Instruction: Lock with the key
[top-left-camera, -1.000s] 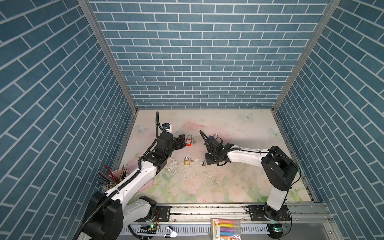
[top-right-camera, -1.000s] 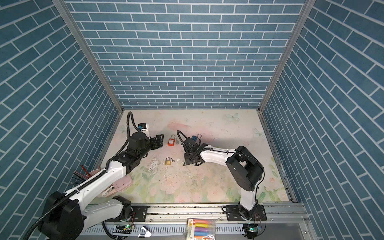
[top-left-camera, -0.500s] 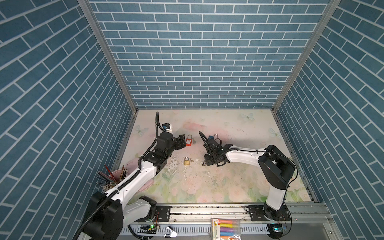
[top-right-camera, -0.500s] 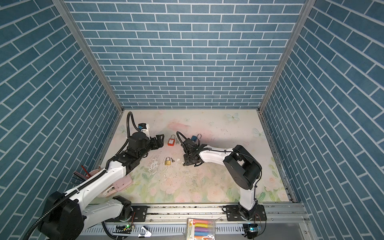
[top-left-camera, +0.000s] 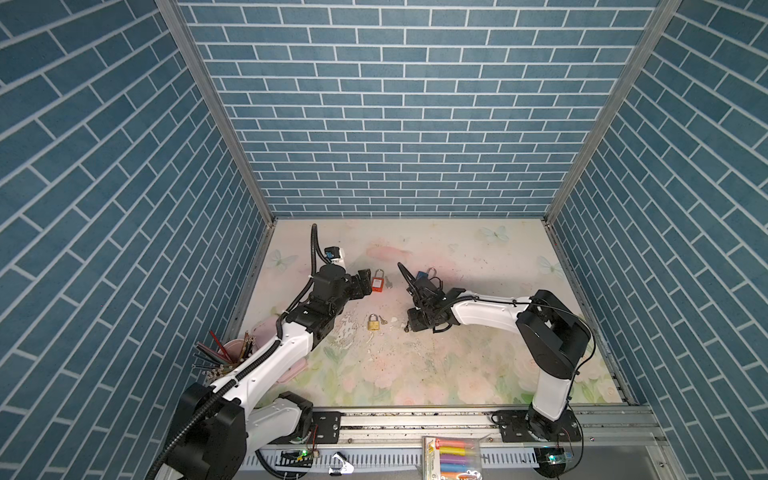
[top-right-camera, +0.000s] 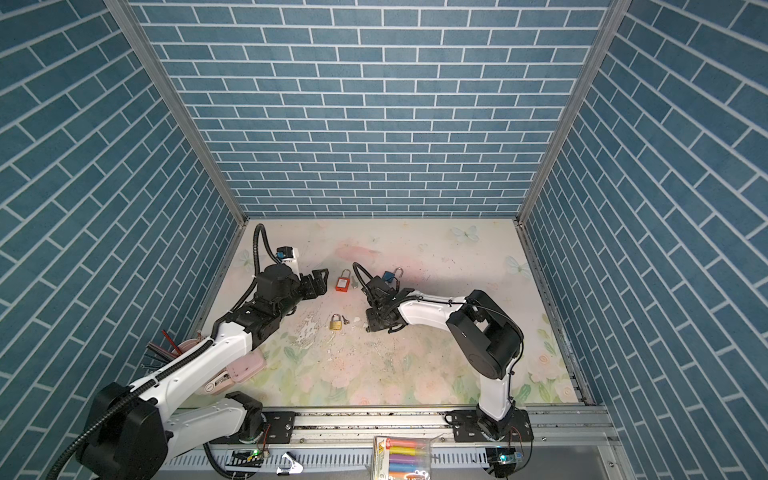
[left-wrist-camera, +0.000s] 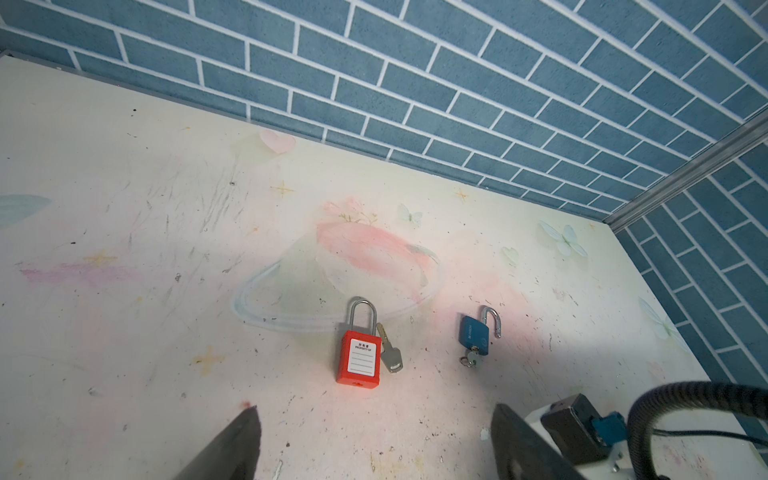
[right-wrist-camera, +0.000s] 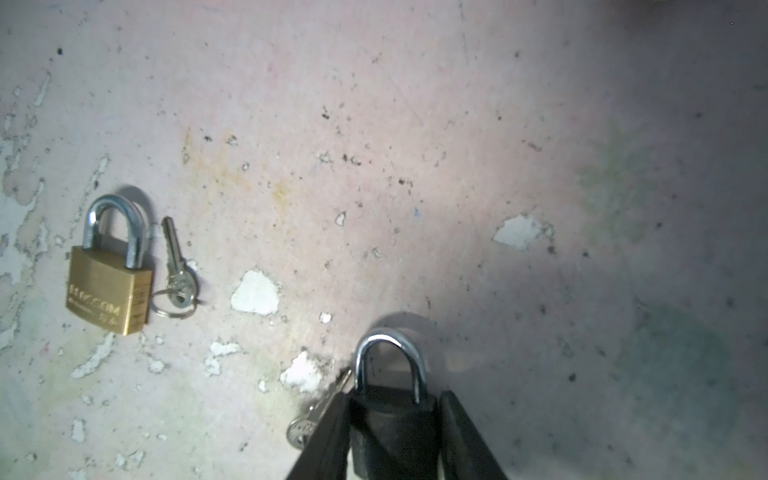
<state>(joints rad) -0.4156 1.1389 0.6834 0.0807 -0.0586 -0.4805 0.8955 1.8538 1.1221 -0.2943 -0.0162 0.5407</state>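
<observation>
Worktop, worn and flaking around the brass padlock. My left hand hangs wide open and empty beyond that padlock and to its left, just short of the red padlock. My right hand, to the brass padlock's right, has a finger pressed on each side of the black padlock, whose lower body is cut off from view. The key lies beside that lock, half hidden behind one finger. I cannot tell whether the lock is lifted.
</observation>
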